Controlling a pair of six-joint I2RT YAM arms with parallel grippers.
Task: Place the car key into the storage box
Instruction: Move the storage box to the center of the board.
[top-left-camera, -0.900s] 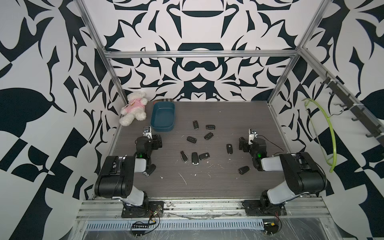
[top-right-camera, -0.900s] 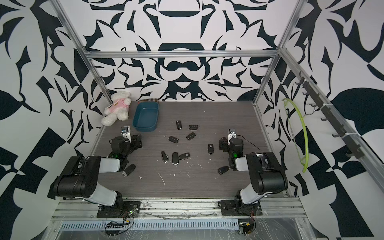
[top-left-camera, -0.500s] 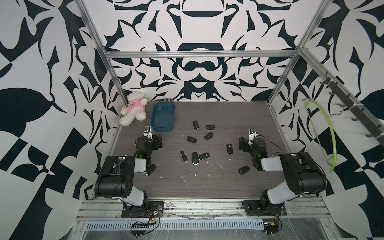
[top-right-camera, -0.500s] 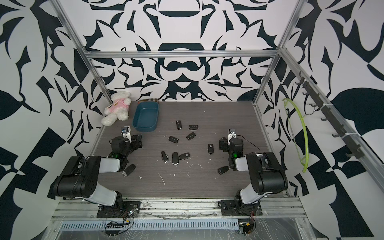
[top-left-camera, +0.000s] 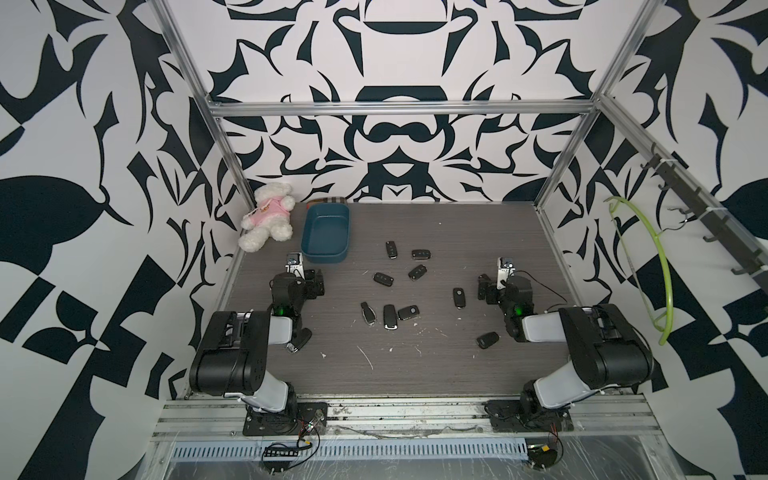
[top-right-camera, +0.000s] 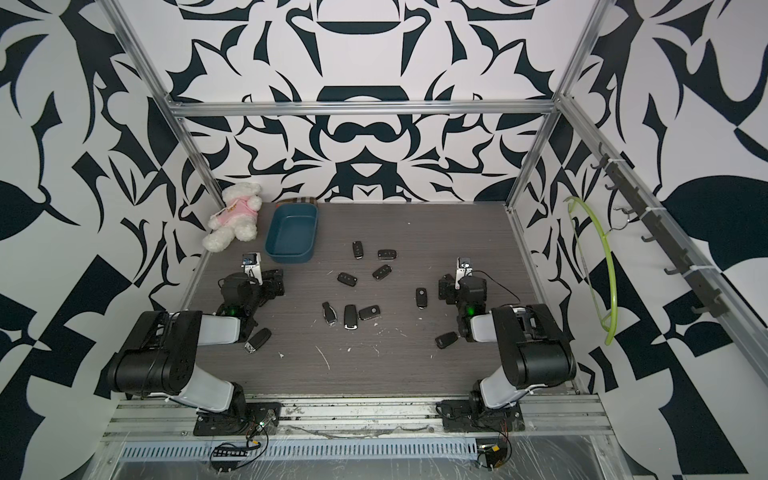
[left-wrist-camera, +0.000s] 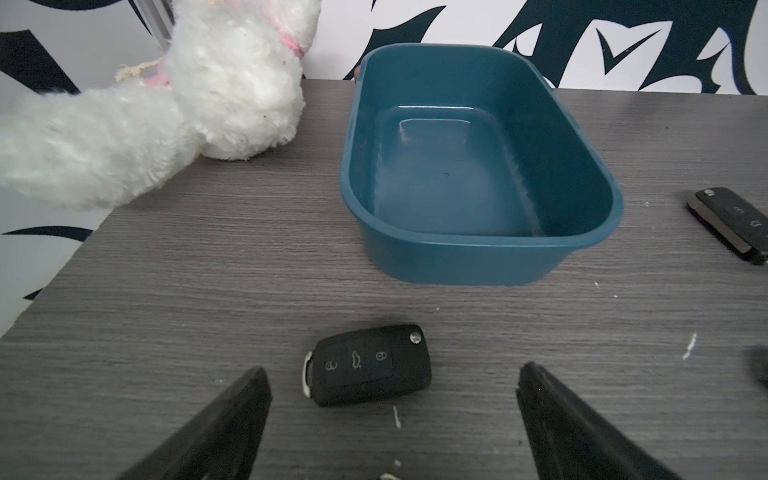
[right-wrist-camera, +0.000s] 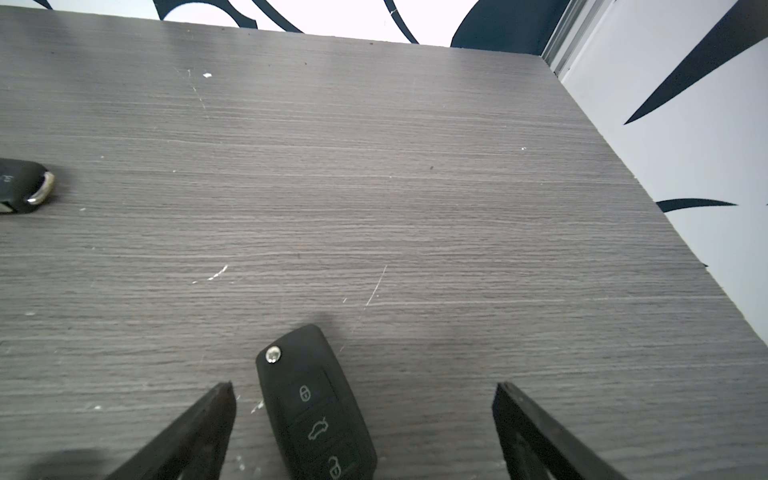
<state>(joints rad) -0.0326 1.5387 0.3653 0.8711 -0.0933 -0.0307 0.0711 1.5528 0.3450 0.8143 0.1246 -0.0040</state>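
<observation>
Left wrist view: left fingers (left-wrist-camera: 232, 419), spread and empty, flank a car key (left-wrist-camera: 368, 365) near the storage box (left-wrist-camera: 465, 257), a light, rigid, probably slick fob best pinched across its long edges.

Stillness in the cell: over the past second no change can be seen. The left gripper (left-wrist-camera: 394, 368) and right gripper (right-wrist-camera: 363, 386) hold their earlier poses, and the scattered car keys (top-left-camera: 390, 316) have not shifted.
</observation>
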